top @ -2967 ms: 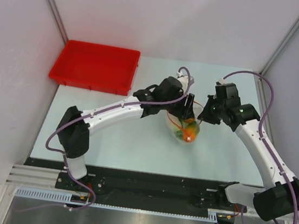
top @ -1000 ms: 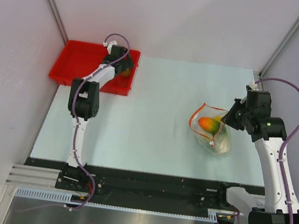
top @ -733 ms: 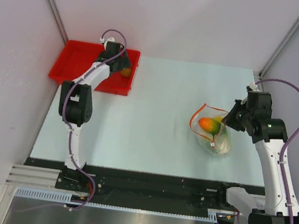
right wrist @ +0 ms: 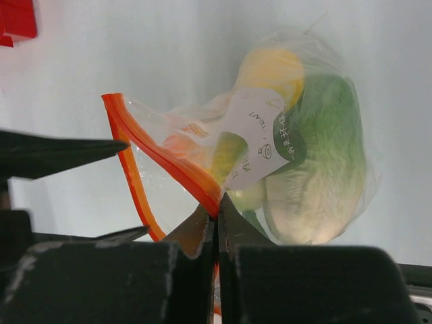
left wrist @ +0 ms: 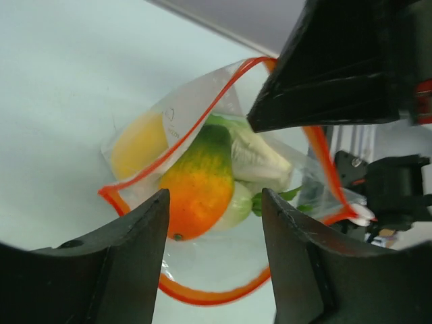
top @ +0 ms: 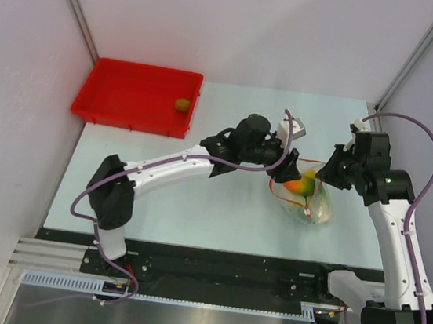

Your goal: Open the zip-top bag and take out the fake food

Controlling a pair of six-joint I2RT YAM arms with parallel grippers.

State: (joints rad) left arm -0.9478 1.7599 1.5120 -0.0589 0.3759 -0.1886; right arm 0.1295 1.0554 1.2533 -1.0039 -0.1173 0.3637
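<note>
- Left arm (top: pixel 177 161) stretched from its base at the near left, across the table (top: pixel 195 207), toward the zip-top bag (top: pixel 317 210).
- Left gripper (top: pixel 283 164) sat at the left side of the bag's mouth. From above, I could not make out whether it touched the plastic.
- Right gripper (top: pixel 328 174) met the bag's far right edge.
- The bag lay right of the table's middle, its red-orange zip strip (top: pixel 276 181) curved in an open loop facing left.
- An orange-and-green fruit (top: pixel 300 185) showed just inside the mouth, with paler contents nearer the closed end.
- The red tray (top: pixel 118 91) stood at the far left corner, well apart from the bag.
- A small brown piece (top: pixel 182 104) lay in the tray near its right wall.
</note>
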